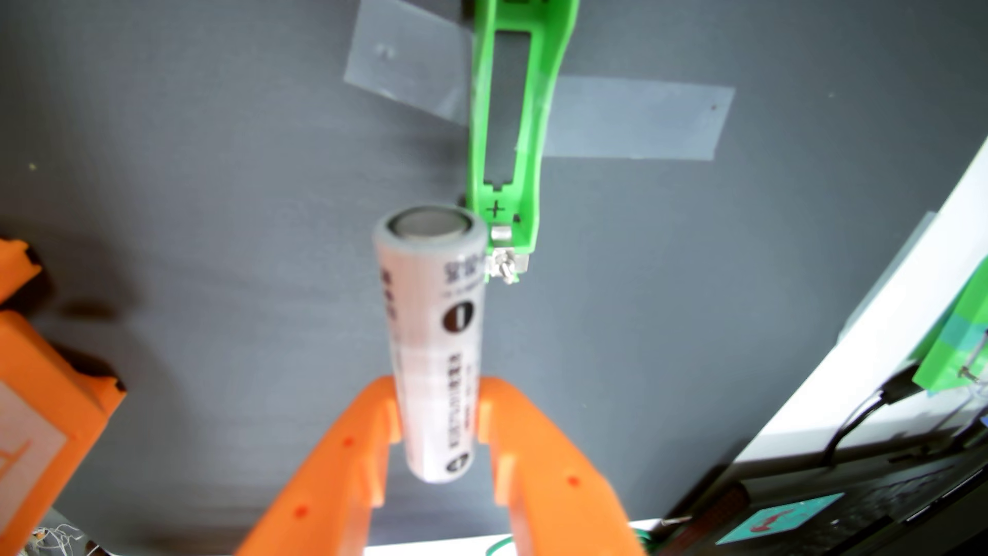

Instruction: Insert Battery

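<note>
Two orange fingers (pixel 374 427) of the tool (pixel 437 411) squeeze a battery (pixel 432 342) between them, low in the middle of the wrist view. The tool is closed on the battery near its lower end, and most of the battery sticks up past the fingertips toward the top of the frame.

I think the battery is hard and stiff, so it will not bend or squash. Its white wrap looks smooth and shiny, so it could slip or turn in the grip. It is round, so it might roll if it is let go on the table (pixel 214 160). It probably has some weight for its size. Holding it near one end means the far end could wobble. A hold closer to the middle would likely be steadier, but this one leaves the far end free to go in first.

Just right of the battery's top end sits a green holder (pixel 526 176), running up to the top edge of the frame. Its long slot looks empty, and the grey table shows through a cutout in its floor. A plus sign (pixel 495 208) is marked at the near end, just above a small metal clip (pixel 505 264). The battery's top end is right beside that clip, not yet in the slot. Clear tape (pixel 636 117) pins the holder to the table.
</note>
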